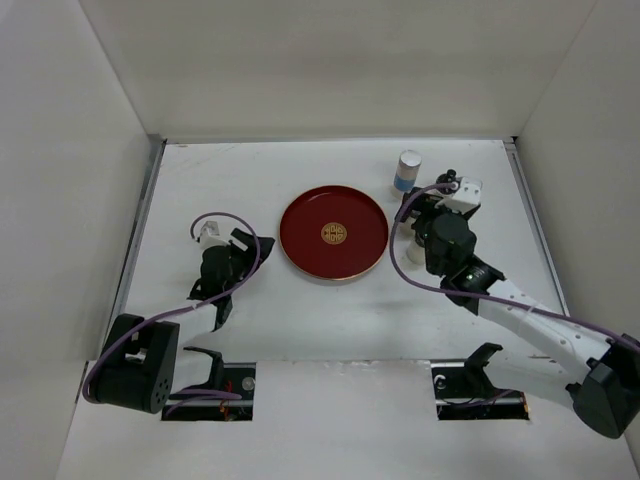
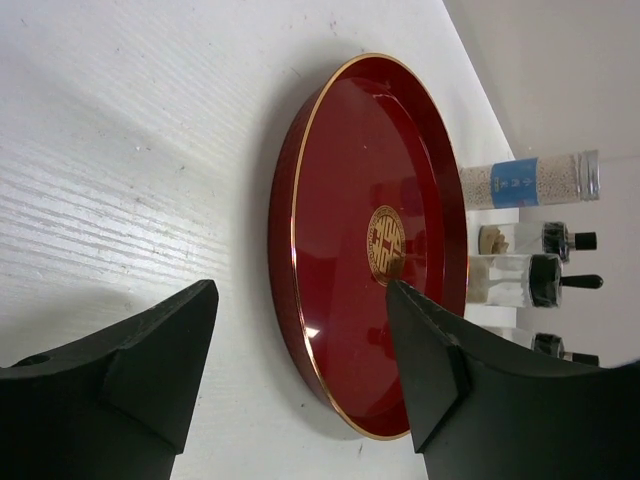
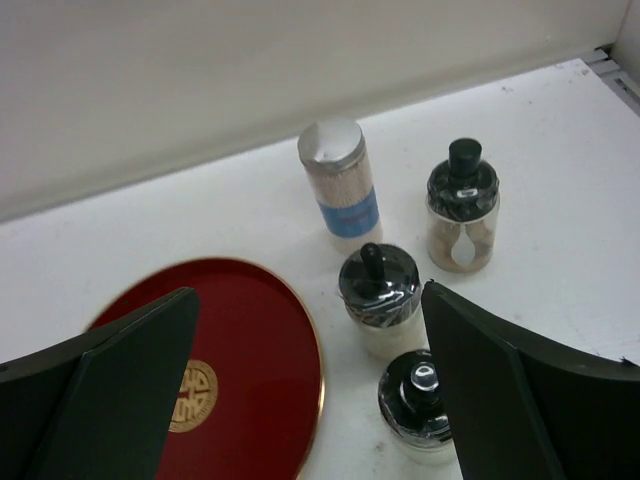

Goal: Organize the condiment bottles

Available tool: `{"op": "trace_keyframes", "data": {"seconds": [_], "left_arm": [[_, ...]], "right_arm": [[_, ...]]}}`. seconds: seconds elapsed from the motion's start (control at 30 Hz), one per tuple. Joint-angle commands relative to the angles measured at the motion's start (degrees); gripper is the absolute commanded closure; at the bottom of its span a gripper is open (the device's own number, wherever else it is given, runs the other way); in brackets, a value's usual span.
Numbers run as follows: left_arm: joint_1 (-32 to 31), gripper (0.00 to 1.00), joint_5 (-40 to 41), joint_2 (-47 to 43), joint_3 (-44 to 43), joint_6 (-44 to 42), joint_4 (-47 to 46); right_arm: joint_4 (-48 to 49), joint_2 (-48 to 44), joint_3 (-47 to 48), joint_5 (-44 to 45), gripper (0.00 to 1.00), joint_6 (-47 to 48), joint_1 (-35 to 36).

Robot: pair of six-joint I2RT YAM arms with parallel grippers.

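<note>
- Condiment bottles: all four stand upright in a tight cluster on the white table, just right of the red tray; none is on it.
- Only the right wrist view shows each one clearly. The cylinder with a blue band is farthest, the brown-filled shaker stands to its right, the middle shaker with whitish contents sits nearer, and the nearest shaker is just beside the tray's rim.
- From the top view only the cylinder is plain to see; the right arm covers most of the three black-capped shakers.
- The left wrist view is turned sideways and looks across the tray's gold emblem. In it the four containers line up beyond the far rim, which the top view cannot show.
- Left gripper: fingers spread apart with nothing between them, low over the table at the tray's left edge.
- Right gripper: fingers wide apart, holding nothing, hanging above the cluster and the tray's right rim.
</note>
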State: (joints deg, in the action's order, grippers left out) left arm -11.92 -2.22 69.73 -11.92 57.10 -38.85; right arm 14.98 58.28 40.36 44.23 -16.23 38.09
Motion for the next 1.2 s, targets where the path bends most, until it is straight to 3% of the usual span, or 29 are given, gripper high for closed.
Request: {"op": "trace_keyframes", "data": {"seconds": [0.0,0.27,0.4,0.5,0.53,0.6,0.73,1.17], "left_arm": [[-0.07,0.32,-0.51,0.05,-0.30,0.47,-4.39],[-0.42,0.33,1.25,-1.71,1.29,-0.32,-7.12],[-0.51,0.33,1.25,-1.36,1.29,-0.32,-7.20],[-0.16,0.33,0.55,-0.65,1.38,0.20,-7.38],[-0.07,0.33,0.55,-0.65,1.38,0.20,-7.38],[-0.60,0.33,1.25,-0.48,1.29,-0.23,-7.47],[-0.60,0.34,0.90,-0.39,1.38,0.12,-7.73],[-0.34,0.33,0.55,-0.56,1.46,0.29,-7.73]], "right_arm": [[2.24,2.18,2.44,-0.11,0.00,3.39,0.98],[1.11,2.89,1.57,0.24,0.00,3.57,0.54],[-5.47,3.42,1.13,4.01,0.00,1.03,-0.60],[-9.79,4.91,0.08,4.03,0.28,-1.78,-2.09],[-10.58,5.26,-0.54,4.11,0.32,-2.48,-2.44],[-11.46,5.44,-1.86,4.03,0.29,-4.59,-3.32],[-13.13,8.16,-1.60,-0.36,0.00,-6.88,-6.83],[-12.44,17.39,-0.28,-7.49,0.03,-12.95,-10.97]]}}
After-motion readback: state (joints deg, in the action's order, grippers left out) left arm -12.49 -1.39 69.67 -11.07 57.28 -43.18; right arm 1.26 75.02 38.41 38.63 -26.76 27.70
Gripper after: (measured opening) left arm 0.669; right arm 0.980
